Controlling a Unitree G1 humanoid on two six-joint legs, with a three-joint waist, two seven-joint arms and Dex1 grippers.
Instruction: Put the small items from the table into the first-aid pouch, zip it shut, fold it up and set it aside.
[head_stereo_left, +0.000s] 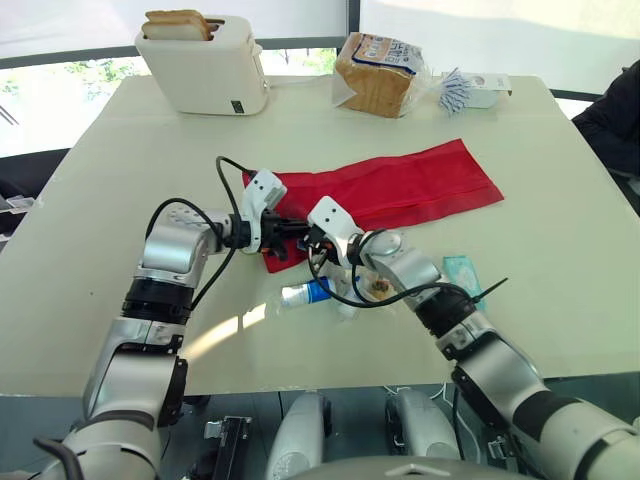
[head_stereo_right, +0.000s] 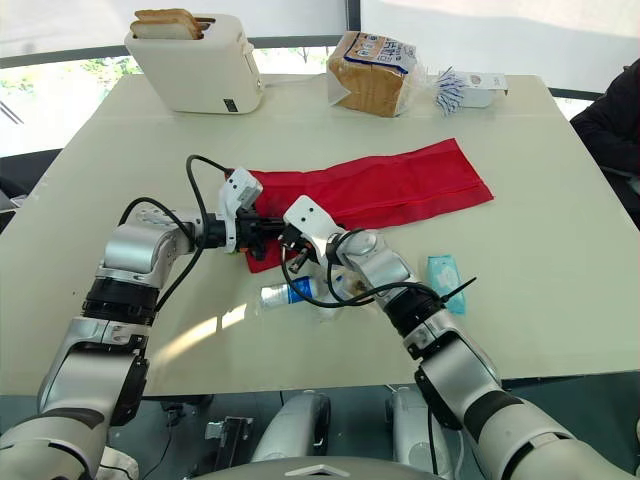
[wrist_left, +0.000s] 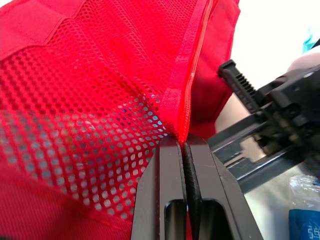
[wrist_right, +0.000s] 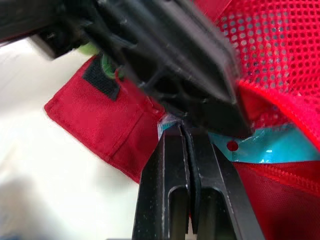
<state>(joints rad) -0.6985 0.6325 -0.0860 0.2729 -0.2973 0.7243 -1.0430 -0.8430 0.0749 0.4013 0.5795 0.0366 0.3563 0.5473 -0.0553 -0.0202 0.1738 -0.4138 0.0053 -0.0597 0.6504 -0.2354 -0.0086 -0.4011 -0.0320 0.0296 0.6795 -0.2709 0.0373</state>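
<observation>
The red first-aid pouch (head_stereo_left: 400, 185) lies unfolded across the middle of the table. My left gripper (head_stereo_left: 290, 232) is shut on the zip edge (wrist_left: 186, 105) of its mesh pocket (wrist_left: 85, 90) at the pouch's near left end. My right gripper (head_stereo_left: 311, 241) meets it there, shut on the corner of a teal packet (wrist_right: 265, 147) that lies in the pocket's opening, between mesh and zip. On the table just in front lie a blue-and-white tube (head_stereo_left: 305, 292), a small round item (head_stereo_left: 378, 288) and another teal packet (head_stereo_left: 462, 275).
A white toaster (head_stereo_left: 210, 65) with bread in it stands at the back left. A bagged loaf (head_stereo_left: 378, 75) and a box of sachets (head_stereo_left: 470, 90) stand at the back right. A person's dark sleeve (head_stereo_left: 615, 120) shows at the right edge.
</observation>
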